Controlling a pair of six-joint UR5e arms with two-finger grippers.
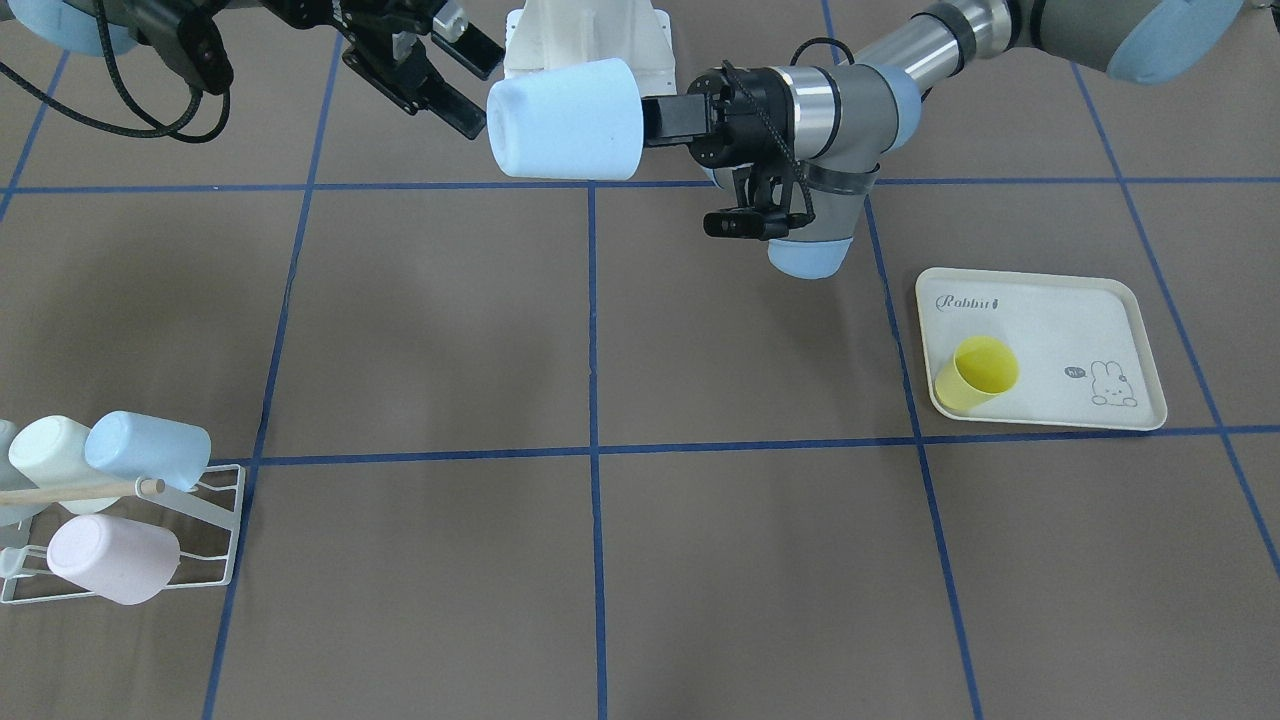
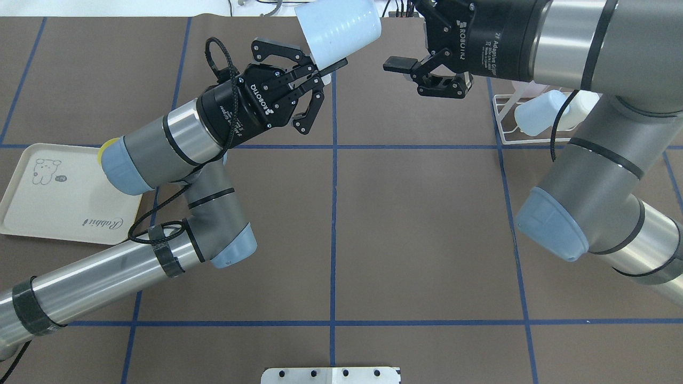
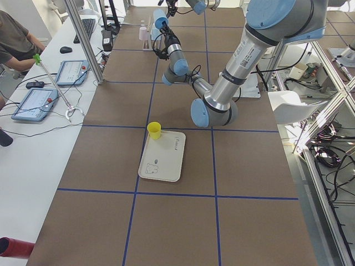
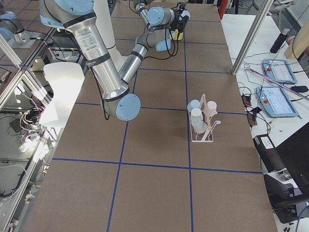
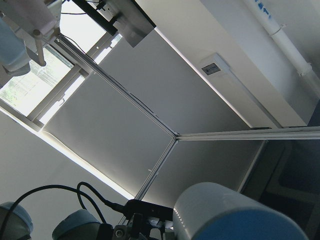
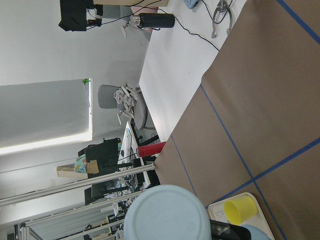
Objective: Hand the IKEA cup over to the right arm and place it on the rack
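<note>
IKEA cup (image 1: 565, 120) lies sideways in the air, its rim pinched by the left gripper (image 1: 655, 120). Just beside its bottom hangs the right gripper (image 1: 478, 92), fingers spread wide.

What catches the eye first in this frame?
A pale blue cup held sideways in mid-air by the left tool, the open right tool close by its base. On the robot's right, a rack bearing cups; on its left, a yellow cup on a rabbit tray.
</note>
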